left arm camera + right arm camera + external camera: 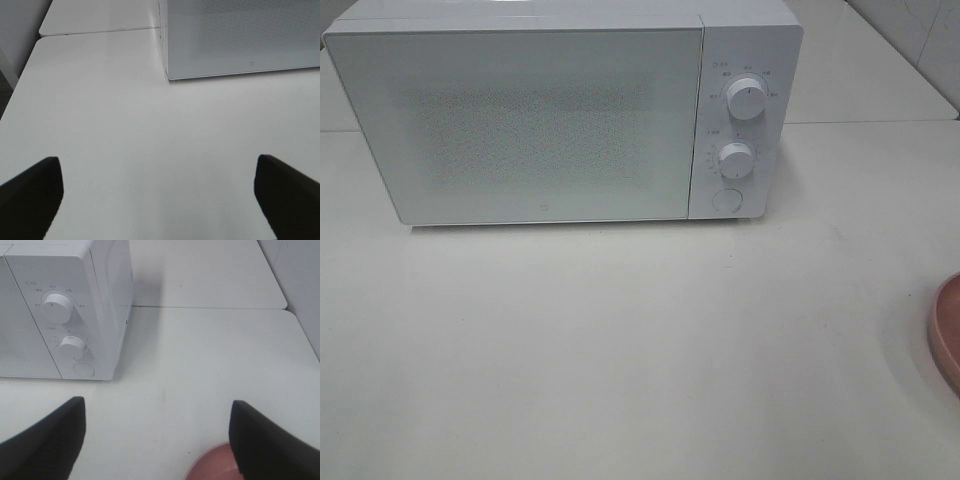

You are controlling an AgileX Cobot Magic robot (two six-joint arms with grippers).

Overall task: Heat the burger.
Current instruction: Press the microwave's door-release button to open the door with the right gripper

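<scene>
The burger is out of view in all three views. Only the edge of a pink plate (948, 332) shows at the right border of the exterior high view. The right wrist view has it as a pink plate rim (211, 467) just below my right gripper (157, 440). That gripper is open, its dark fingers spread wide with nothing between them. My left gripper (157, 200) is also open, hovering over bare white table in front of the microwave's left corner. Neither arm appears in the exterior high view.
A white microwave (520, 110) stands at the back with its door shut. On its right panel are two knobs (746, 100) (736, 158) and a round button (725, 198). The white table (620, 350) stretches in front of it.
</scene>
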